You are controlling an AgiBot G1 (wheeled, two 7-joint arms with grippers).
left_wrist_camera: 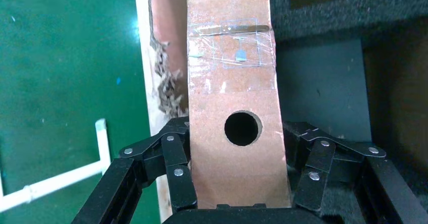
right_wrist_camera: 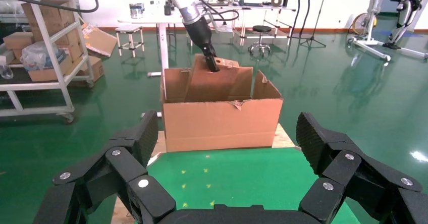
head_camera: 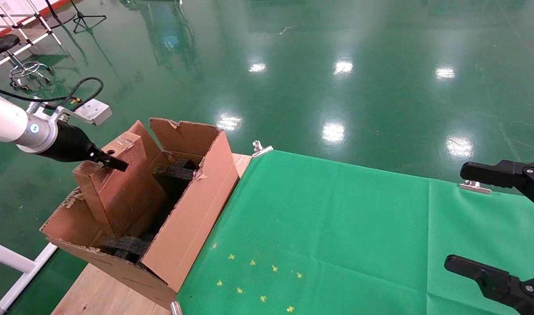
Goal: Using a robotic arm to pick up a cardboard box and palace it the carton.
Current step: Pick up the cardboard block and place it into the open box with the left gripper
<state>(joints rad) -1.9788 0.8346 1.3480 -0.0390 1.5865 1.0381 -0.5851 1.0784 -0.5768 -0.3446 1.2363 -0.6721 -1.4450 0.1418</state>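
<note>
The slim brown cardboard box (head_camera: 114,188) is held tilted, partly inside the carton (head_camera: 197,197), between black foam inserts (head_camera: 175,173). The white robotic arm (head_camera: 13,124) reaches in from the left. Its black left gripper (head_camera: 111,162) is shut on the box's top end. In the left wrist view the fingers (left_wrist_camera: 174,158) press both sides of the box's narrow taped face (left_wrist_camera: 232,98), just below its round hole (left_wrist_camera: 242,128). My right gripper (head_camera: 481,223) hangs open and empty over the green cloth at the far right. From the right wrist view the carton (right_wrist_camera: 222,123) stands ahead.
A green cloth (head_camera: 337,227) with small yellow marks (head_camera: 254,280) covers the wooden table (head_camera: 100,293), held by metal clips (head_camera: 260,148). The carton sits at the table's left edge, with a white frame (head_camera: 13,262) and green floor beyond. A shelf trolley (right_wrist_camera: 45,57) stands farther off.
</note>
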